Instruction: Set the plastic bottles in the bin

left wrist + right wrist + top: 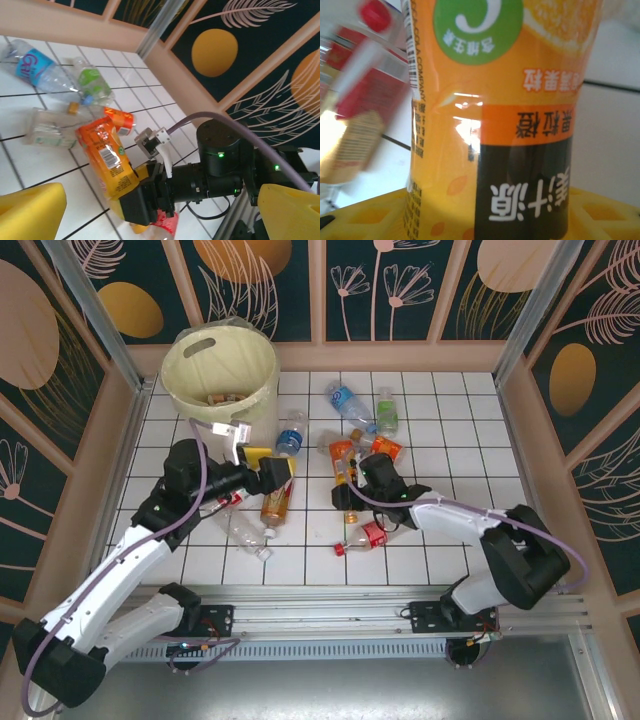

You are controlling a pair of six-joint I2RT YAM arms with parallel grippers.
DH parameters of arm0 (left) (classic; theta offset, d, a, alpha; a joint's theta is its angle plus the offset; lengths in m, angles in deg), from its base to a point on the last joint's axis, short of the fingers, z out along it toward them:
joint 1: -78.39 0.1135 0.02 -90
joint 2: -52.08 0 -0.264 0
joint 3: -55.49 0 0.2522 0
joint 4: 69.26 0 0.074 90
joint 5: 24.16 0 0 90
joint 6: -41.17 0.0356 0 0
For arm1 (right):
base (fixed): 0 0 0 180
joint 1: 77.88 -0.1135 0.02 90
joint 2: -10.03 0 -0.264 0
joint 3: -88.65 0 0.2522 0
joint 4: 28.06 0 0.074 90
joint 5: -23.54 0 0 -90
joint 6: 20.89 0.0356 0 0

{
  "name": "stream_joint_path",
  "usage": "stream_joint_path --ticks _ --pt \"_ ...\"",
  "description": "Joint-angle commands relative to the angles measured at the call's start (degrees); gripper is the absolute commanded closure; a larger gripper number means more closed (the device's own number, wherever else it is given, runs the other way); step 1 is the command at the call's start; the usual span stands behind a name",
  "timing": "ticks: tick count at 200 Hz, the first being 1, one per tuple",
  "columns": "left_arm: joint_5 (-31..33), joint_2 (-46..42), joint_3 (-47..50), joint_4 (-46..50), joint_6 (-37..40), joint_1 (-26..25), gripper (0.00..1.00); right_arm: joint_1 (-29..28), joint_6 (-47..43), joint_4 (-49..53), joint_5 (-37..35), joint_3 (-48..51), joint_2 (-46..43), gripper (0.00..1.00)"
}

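The cream bin (262, 368) stands at the back left with a few bottles inside. Several plastic bottles lie on the white tiles. My right gripper (352, 490) (490, 220) is shut on an orange-labelled bottle (343, 455) (505, 125) (105, 160) in the middle of the floor. Its yellow fingers (365, 217) press both sides of the bottle. A red-labelled bottle (365, 100) (365, 537) lies beside it. My left gripper (265, 468) (160, 220) is open with nothing between its fingers. It hangs above an amber-filled bottle (277, 502).
A blue-labelled bottle (343, 398) (35, 70) and a green-labelled one (386, 412) (92, 82) lie at the back. A crushed clear bottle (247, 532) lies near the left arm. Wooden walls with metal posts (90, 320) enclose the tiled floor.
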Motion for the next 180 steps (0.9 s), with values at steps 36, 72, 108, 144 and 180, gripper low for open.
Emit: stream_joint_path --ticks 36,72,108,144,180 --pt "0.9 7.4 1.7 -15.7 -8.3 -5.6 0.06 -1.1 -0.9 -6.2 11.2 0.4 -10.4 0.39" --pt "2.5 13.0 0.4 -21.2 -12.5 -8.3 0.07 -1.3 -0.7 -7.3 16.8 1.1 -15.3 0.39" --pt "4.8 18.4 -3.4 -19.5 -12.2 -10.7 0.07 -1.4 -0.9 -7.1 20.7 1.7 -18.7 0.39" --pt "6.1 21.1 -5.4 -19.7 -12.6 -12.0 0.08 -1.5 -1.1 -7.2 23.7 2.5 -20.4 0.40" --pt "5.8 22.2 -6.8 -20.4 -13.1 -12.4 0.18 -1.7 -1.3 -6.8 23.7 2.8 -20.7 0.40"
